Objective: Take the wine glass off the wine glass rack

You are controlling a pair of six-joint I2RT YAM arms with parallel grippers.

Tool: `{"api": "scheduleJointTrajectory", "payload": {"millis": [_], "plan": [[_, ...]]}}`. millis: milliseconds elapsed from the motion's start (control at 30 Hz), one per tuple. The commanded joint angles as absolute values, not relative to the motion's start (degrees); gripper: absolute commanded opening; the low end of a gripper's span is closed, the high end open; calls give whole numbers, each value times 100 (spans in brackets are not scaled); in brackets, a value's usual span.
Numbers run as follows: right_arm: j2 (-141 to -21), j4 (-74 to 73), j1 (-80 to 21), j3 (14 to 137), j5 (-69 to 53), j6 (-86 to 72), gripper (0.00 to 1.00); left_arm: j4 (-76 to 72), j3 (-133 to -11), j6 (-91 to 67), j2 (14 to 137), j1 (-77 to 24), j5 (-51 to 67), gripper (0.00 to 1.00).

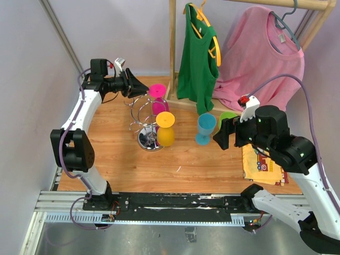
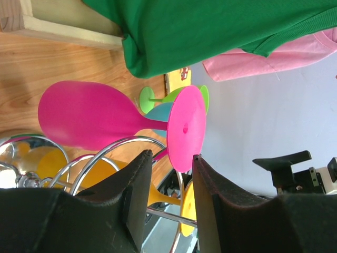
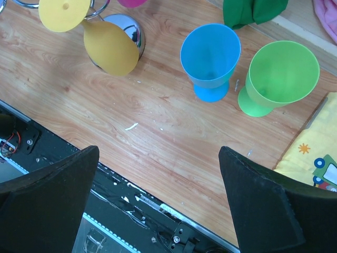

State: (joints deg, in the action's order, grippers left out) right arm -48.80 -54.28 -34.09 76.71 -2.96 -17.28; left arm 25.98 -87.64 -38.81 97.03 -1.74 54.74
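Rack (image 1: 147, 141) sits left of middle on the wood table (image 1: 133, 164), chrome base down. Two glasses hang on it foot-up, bowl-down. The pink glass (image 2: 84, 121) is on a far loop. The yellow glass (image 1: 166, 135) is on a nearer, lower one, its bowl just beside the chrome base.

The left gripper (image 2: 172, 158) is reaching in from the left at the top of the rack. In the wrist view its jaws are partly apart and not clamped on anything. The rim of the pink glass's round foot sits right at the mouth of the gap, and a wire loop runs across just behind the fingers (image 2: 138, 195). Can't tell if either pad is actually touching the foot. So the pink glass is on the rack, not lifted off.

The right gripper (image 3: 158, 153) hangs over the right side of the table with its jaws spread wide and nothing between them.

Ahead of it a blue glass (image 3: 210, 58) and a green glass (image 3: 281, 74) stand upright just beside each other. A yellow cloth (image 3: 310, 158) lies to the right of them.

Behind it all, a green top (image 1: 197, 58) and a pink shirt (image 1: 260, 58) hang on a wooden clothes rack (image 1: 172, 48).
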Motion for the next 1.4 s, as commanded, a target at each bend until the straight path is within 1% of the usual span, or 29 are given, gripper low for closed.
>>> {"api": "scheduleJointTrajectory", "payload": {"millis": [0, 400, 567, 667, 767, 1067, 1367], "plan": [[-4825, -5355, -3443, 7594, -228, -1744, 98, 2671, -8839, -3858, 9801, -245, 5712, 41], [-4812, -5347, -3444, 7542, -224, -1726, 98, 2693, -9096, -3819, 10025, -316, 5694, 39], [-4823, -5313, -3441, 7487, -243, -1717, 98, 2698, -9152, -3831, 10070, -316, 5725, 34], [-4834, -5281, -3437, 7459, -261, -1716, 98, 2686, -9203, -3840, 10083, -316, 5738, 29], [-4841, -5250, -3440, 7432, -280, -1733, 98, 2678, -9245, -3858, 10087, -316, 5777, 27], [-4851, -5238, -3443, 7397, -265, -1720, 98, 2652, -9242, -3891, 10111, -316, 5822, 1], [-4852, -5210, -3439, 7305, -266, -1716, 98, 2454, -9258, -4144, 10111, -316, 5963, 0]]}}
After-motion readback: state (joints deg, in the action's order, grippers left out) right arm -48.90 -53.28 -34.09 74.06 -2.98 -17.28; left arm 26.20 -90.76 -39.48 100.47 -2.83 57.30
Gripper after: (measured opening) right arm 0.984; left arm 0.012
